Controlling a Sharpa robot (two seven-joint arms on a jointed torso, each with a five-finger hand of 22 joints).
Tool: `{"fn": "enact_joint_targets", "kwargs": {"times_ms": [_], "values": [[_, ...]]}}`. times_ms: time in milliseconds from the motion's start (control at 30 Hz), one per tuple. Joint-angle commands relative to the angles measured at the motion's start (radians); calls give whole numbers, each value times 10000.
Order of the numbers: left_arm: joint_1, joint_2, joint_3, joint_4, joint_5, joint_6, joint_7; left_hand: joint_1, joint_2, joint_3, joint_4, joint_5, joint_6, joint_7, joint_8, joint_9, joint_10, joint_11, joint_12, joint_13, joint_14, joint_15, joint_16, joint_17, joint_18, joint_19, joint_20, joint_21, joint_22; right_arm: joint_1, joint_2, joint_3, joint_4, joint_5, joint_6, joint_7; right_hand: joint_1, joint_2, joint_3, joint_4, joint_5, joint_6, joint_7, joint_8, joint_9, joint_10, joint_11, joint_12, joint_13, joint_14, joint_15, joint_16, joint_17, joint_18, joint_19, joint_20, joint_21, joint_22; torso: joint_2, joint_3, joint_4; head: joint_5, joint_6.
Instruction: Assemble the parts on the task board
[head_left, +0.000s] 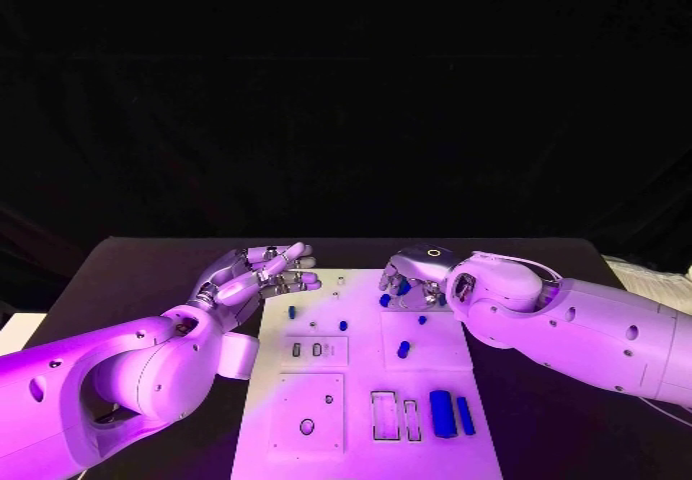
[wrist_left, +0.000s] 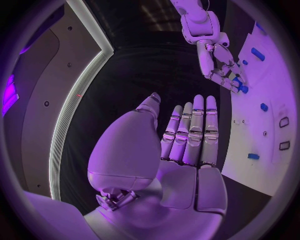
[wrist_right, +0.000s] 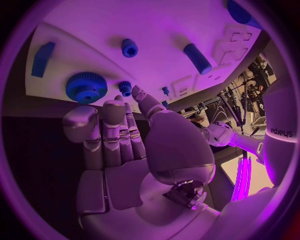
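The task board (head_left: 368, 385) lay flat at the middle of the black desk (head_left: 159, 270), carrying small blue parts: a short peg (head_left: 404, 349) near the board's middle, two longer bars (head_left: 451, 413) at the board's near right corner beside empty rectangular slots (head_left: 394, 415), and a toothed gear (wrist_right: 85, 87) at the board's far edge. The parts looked like rigid, light moulded plastic, probably smooth enough to slip, so the peg would best be pinched across its sides and the gear taken by its toothed rim. The bars lay beside the slots, not in them; whether any other recess on the board held a part could not be told. The right hand (head_left: 408, 279) hovered over the board's far edge close to the gear, fingers (wrist_right: 115, 135) bent down toward the thumb and holding nothing. The left hand (head_left: 264, 274) hung off the board's far left corner, clear of the board, fingers (wrist_left: 197, 130) extended side by side and empty.
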Motion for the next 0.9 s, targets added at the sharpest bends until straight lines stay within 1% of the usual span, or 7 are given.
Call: {"fn": "enact_joint_targets", "kwargs": {"times_ms": [33, 267, 367, 533, 633, 733, 900], "values": [[19, -8, 9, 19, 36, 220, 23, -24, 87, -3, -60, -29, 14, 84, -54, -16, -38, 50, -40, -11, -48, 38, -61, 13, 109, -22, 64, -63, -16, 2, 51, 4, -50, -346, 462, -126, -9, -104, 136, 47, -73, -16, 1, -31, 13, -78, 22, -26, 4, 217, 34, 101, 78, -133, -122, -12, 123, 106, 74, -3, 18, -21, 46], [23, -22, 9, 50, 36, 232, 9, -26, 92, -7, -63, -28, 7, 90, -65, -16, -47, 56, -53, -11, -53, 43, -72, 15, 109, -26, 68, -68, -21, 1, 174, 3, -193, -393, 434, -136, 20, -123, 309, 174, -80, -11, 2, -29, 14, -79, 29, -23, 5, 189, 38, 279, 233, -141, -194, 9, 306, 283, 122, 0, 46, -22, 65], [28, -47, 9, 72, 36, 232, 3, -26, 92, -7, -63, -28, 7, 90, -65, -16, -47, 56, -53, -11, -53, 43, -72, 15, 109, -26, 68, -68, -21, 0, 212, 2, -224, -401, 444, -132, 26, -121, 399, 246, -77, 9, 5, -24, 17, -70, 29, -21, 6, 181, 42, 361, 302, -145, -221, 17, 391, 365, 147, -5, 31, -7, 65], [43, -72, 10, 88, 36, 230, -16, -27, 96, -11, -67, -28, -1, 96, -77, -16, -57, 61, -67, -11, -59, 47, -83, 16, 108, -31, 72, -74, -26, 0, 239, 2, -239, -405, 503, -135, 72, -86, 621, 389, -64, 99, -1, -4, 31, -20, 20, -17, 9, 182, 40, 569, 493, -163, -249, 25, 586, 577, 193, -8, 24, -10, 68], [49, -74, 10, 88, 36, 230, -30, -27, 97, -12, -68, -27, -2, 97, -80, -16, -59, 62, -70, -11, -60, 48, -85, 17, 108, -32, 72, -75, -27, 0, 252, 2, -250, -406, 549, -121, 133, -36, 779, 453, -87, 222, -6, 31, 52, 40, 5, -8, 15, 184, 32, 674, 586, -173, -257, 23, 689, 693, 210, -6, 23, -22, 68], [52, -76, 10, 87, 36, 228, -41, -27, 99, -14, -70, -27, -7, 99, -85, -16, -65, 65, -76, -12, -63, 50, -90, 17, 108, -34, 74, -77, -29, 0, 257, 2, -244, -406, 533, -91, 239, 78, 1035, 545, -288, 421, -53, 86, 90, 202, -35, 18, 34, 221, -4, 933, 850, -211, -213, 8, 911, 985, 223, -8, 25, -28, 53], [54, -78, 10, 86, 36, 199, -20, -28, 102, -17, -71, -27, -12, 104, -93, -16, -71, 68, -85, -12, -66, 53, -97, 19, 108, -37, 76, -81, -33, 0, 260, 2, -248, -404, 148, 6, 387, 266, 1421, 696, -490, 736, -143, 182, 167, 448, -120, 37, 62, 222, -60, 1125, 1021, -232, -216, -34, 1097, 1197, 238, -8, 44, -25, 51]]}}
